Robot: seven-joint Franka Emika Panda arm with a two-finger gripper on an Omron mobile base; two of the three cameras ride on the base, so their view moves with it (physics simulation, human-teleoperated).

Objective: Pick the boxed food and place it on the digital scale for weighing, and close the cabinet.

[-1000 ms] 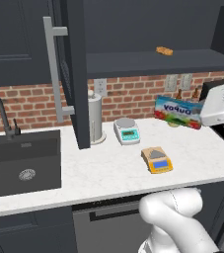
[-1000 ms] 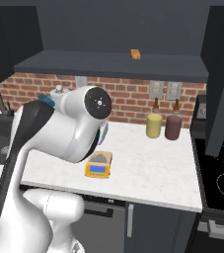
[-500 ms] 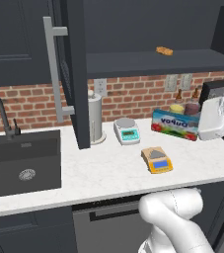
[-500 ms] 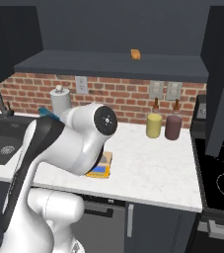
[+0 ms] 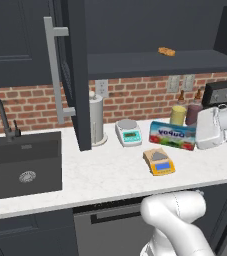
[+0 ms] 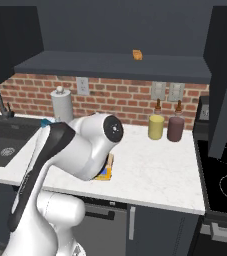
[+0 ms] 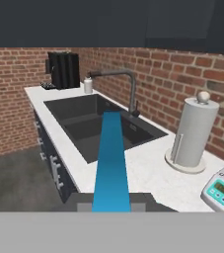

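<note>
Boxed food (image 5: 173,135) lower now, in hand (image 7: 111,208).

boxed food (image 5: 172,135) white label band carries blue lettering, too blurred to read, white-and-teal scale (image 5: 128,132) display unreadable, digital scale (image 5: 158,161) panel shows no legible digits

White arm rising from the base and bending out to the right, wrist turning leftward over the counter, gripper (image 5: 197,134) clamping one end of the boxed food (image 5: 173,135), carton jutting out level.
</note>
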